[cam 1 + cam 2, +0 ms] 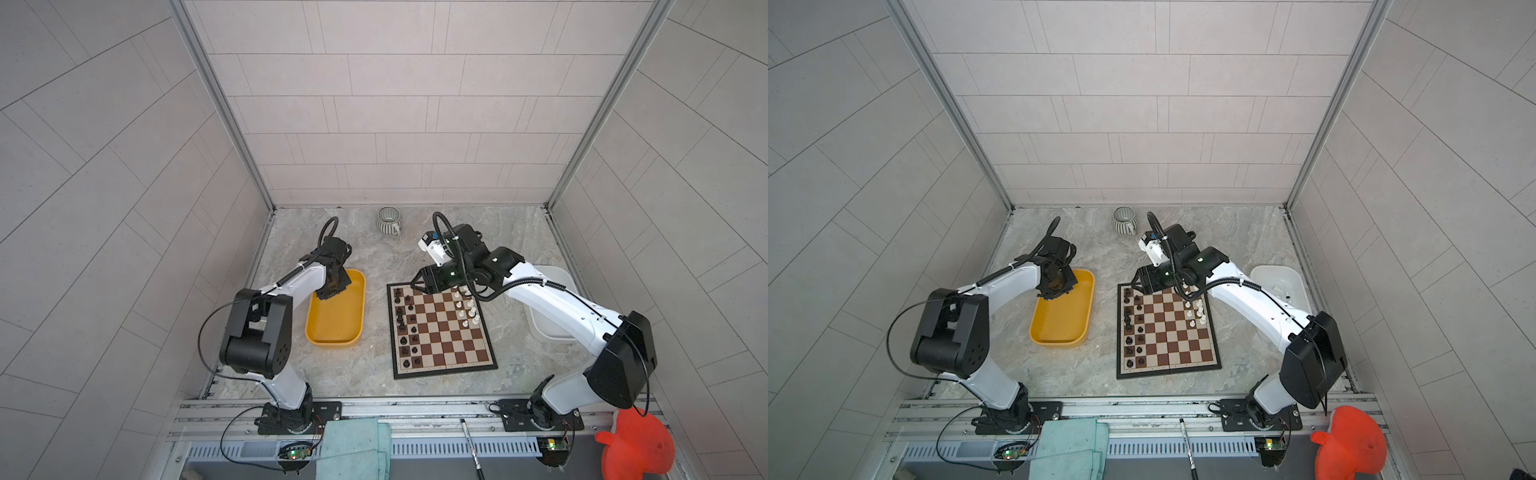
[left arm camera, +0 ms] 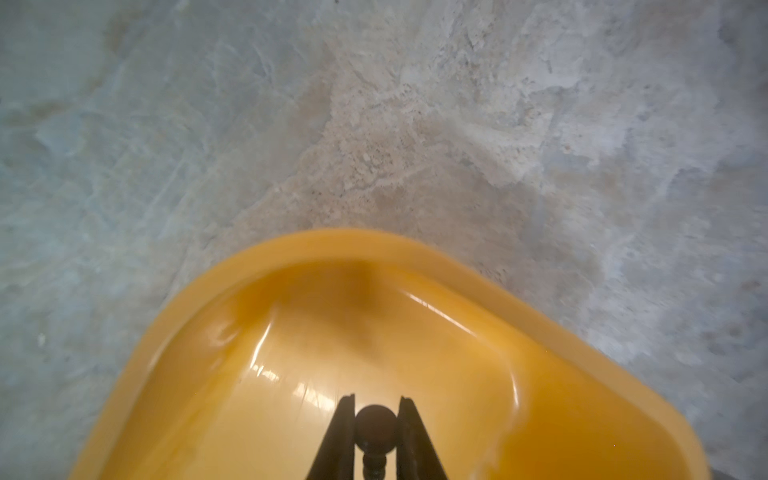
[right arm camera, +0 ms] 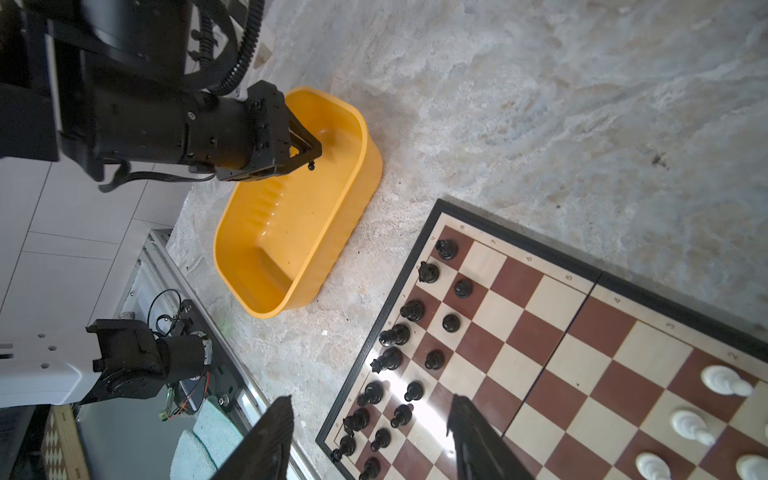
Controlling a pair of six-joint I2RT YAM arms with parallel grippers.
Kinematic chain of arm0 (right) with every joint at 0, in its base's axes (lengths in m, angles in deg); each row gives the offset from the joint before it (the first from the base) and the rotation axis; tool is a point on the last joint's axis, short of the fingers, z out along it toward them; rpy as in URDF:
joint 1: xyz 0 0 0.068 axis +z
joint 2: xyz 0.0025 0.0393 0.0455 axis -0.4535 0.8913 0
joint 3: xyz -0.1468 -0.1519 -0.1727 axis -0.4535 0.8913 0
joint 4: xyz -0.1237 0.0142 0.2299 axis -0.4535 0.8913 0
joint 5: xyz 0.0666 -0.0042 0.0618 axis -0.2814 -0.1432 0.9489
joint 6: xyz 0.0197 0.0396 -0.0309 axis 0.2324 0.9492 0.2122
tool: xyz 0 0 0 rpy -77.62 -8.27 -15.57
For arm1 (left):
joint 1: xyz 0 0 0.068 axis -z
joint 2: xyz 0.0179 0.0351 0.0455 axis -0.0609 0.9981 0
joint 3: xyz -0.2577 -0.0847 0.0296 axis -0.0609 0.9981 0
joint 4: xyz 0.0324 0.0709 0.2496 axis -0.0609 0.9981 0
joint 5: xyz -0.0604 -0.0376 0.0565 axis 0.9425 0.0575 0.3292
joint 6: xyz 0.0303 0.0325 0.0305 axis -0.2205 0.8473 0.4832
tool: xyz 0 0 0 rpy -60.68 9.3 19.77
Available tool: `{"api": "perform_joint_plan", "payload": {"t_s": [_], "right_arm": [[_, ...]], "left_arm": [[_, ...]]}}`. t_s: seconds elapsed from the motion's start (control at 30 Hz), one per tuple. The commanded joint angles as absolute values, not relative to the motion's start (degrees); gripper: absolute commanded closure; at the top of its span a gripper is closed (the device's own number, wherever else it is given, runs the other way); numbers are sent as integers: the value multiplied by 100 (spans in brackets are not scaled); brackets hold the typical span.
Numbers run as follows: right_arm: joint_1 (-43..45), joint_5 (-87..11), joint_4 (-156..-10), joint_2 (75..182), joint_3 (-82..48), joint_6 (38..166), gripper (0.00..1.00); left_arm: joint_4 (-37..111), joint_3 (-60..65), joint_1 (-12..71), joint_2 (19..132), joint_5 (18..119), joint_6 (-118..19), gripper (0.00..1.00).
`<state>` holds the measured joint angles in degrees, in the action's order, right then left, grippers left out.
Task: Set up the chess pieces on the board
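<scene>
Black plastic with a round head: a black pawn (image 2: 374, 430) sits pinched in my left gripper (image 2: 376, 403). The fingers press on both sides of its head. It is over the far end of the yellow tray (image 1: 337, 322), to the left of the board (image 1: 440, 332). I cannot tell whether it hangs clear of the tray floor.

My right gripper (image 3: 370, 398) hovers over the board's far left corner, jaws apart and empty.

To do this step well, I think I should hold the squeeze steady, because a ball head can easily roll out of flat fingers. I should rise straight up past the tray rim before swinging right. The black pawns (image 3: 451, 322) stand in the second column from the board's left edge. The farthest square of that column, just beside the corner piece (image 3: 446, 249), looks bare, so I judge it to be the goal. My right arm hangs over that very corner and ought to draw back first. The neighbouring pieces stand close, so I should come down vertically.

In the left wrist view the head lies near my fingertips, and the neck and collar run back toward the wrist. The pawn's long axis therefore follows my fingers, head leading, and the base is hidden. In both top views my left gripper points steeply down, so I judge the pawn to be head-down or nearly so. It probably needs turning base-down, or a regrip, before it can stand.
</scene>
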<state>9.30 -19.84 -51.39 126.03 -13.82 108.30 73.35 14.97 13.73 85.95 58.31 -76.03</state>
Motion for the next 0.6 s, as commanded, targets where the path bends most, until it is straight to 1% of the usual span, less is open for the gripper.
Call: {"api": "perform_joint_plan", "payload": {"t_s": [0.0,0.1,0.17,0.27,0.4,0.47,0.57], "right_arm": [[1076,-1946,-6419,12487,-1065,11115,39],[1216,-2024,-7464,12653,-796,11466,41],[1339,-2132,-8104,12864,-715,11676,43],[1504,-2268,-8444,13214,-842,11983,46],[1730,-2414,-8697,13673,-1093,12311,50],[1777,-2392,-8984,13843,-1135,12516,54],[1846,-2459,-9031,14070,-1302,12625,57]], "left_arm": [[8335,1183,1306,8091,6522,-8189,85],[8384,1173,1283,7679,7397,-8663,85],[8163,1316,1289,7382,8073,-9165,85],[7673,1612,1291,7087,8813,-10016,85],[6766,1953,1327,6801,9430,-10984,85],[6694,1958,1341,6710,9531,-11137,85],[6582,1909,1339,6644,9641,-11266,85]]}}
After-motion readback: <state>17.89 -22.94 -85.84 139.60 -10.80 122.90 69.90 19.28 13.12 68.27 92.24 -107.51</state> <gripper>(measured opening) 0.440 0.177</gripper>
